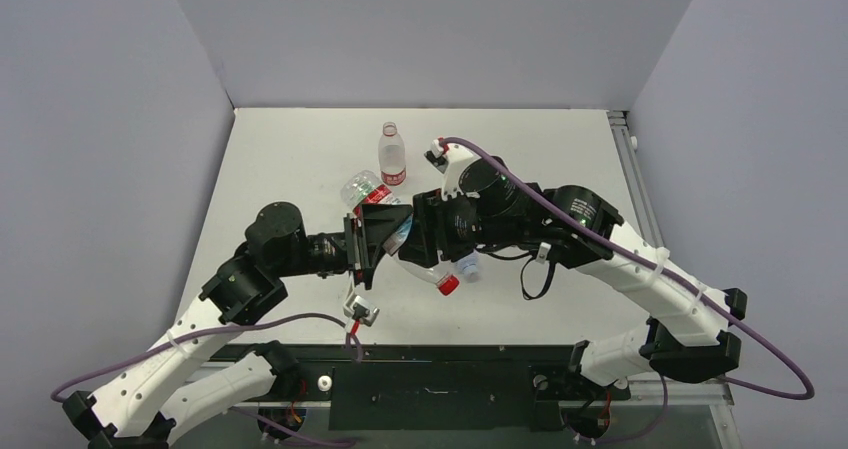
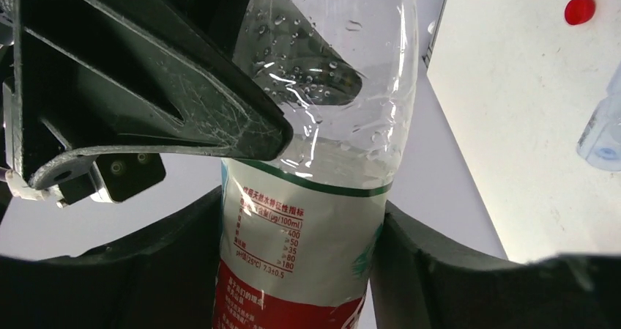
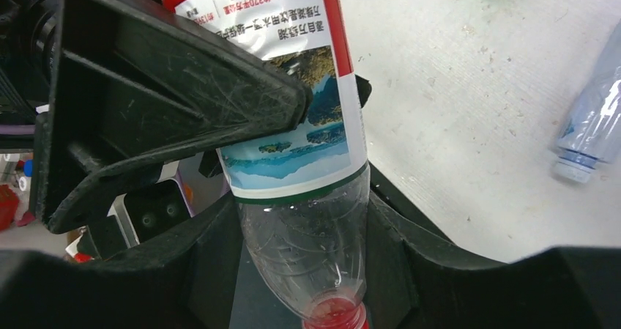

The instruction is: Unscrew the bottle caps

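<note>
At centre, left jaws, right jaws pinching red-labelled bottle (image 3: 293, 146); red cap (image 3: 333, 314) on; table (image 1: 300, 159) edges well apart.

- White matt table top (image 1: 300, 159) fills the middle of the top view.
- Clear plastic bottle with a red label (image 1: 393, 159) stands upright, upper centre.
- Clear red-labelled plastic bottle (image 1: 362, 184) is held sideways just lower left of it, partly hidden.
- Pale-blue clear unlabelled bottle (image 3: 589, 124) lies at the right edge of the right wrist view, whitish cap (image 3: 570, 170) on.
- Small round red cap (image 2: 580, 9) lies loose, upper right of the left wrist view.
</note>
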`<state>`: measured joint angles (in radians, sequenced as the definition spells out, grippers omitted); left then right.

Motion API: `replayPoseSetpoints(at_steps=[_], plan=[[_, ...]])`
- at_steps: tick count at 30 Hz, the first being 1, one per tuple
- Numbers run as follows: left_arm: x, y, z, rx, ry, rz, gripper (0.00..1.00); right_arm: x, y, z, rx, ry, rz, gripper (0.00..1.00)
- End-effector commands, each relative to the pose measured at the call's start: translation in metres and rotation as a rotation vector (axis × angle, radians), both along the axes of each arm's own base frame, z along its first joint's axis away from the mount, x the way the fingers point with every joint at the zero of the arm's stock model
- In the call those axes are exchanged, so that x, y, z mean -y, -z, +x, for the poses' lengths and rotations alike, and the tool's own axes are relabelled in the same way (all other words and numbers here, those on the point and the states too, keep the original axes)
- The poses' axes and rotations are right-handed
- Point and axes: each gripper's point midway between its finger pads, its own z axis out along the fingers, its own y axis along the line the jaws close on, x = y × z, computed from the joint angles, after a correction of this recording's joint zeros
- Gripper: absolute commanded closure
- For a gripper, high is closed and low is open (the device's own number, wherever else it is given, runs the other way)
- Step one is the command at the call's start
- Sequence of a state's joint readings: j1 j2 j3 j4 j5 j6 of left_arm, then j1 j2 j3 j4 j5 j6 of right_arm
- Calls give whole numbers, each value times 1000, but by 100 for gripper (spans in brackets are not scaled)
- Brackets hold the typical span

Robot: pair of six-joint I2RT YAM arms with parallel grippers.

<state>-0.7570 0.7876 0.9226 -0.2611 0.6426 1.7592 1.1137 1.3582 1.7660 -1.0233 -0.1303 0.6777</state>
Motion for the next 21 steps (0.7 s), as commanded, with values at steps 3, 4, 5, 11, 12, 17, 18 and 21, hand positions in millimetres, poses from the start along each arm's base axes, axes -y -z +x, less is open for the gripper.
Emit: replayPoseSetpoints(at_steps=[3,4,5,11,12,17,18,21], plan=[[-4,-31,4,-3,-42,-50,58,7,-25,9,92,6,-10,36],[-7,-35,3,-10,-48,-73,58,11,-32,11,121,18,-4,32],[-8,-31,5,-14,-62,-88,60,17,-37,19,156,56,-11,23],[-34,-40,5,-268,-166,-306,61,47,-110,48,370,225,91,18],[-38,-46,4,-374,-176,-368,61,48,-122,51,409,240,119,18],[-60,-72,14,-811,-299,-630,61,42,-161,56,520,262,257,17],[-61,-77,12,-902,-296,-673,61,38,-172,56,540,265,299,17],[-63,-75,8,-1055,-301,-725,60,29,-187,54,598,258,338,16]])
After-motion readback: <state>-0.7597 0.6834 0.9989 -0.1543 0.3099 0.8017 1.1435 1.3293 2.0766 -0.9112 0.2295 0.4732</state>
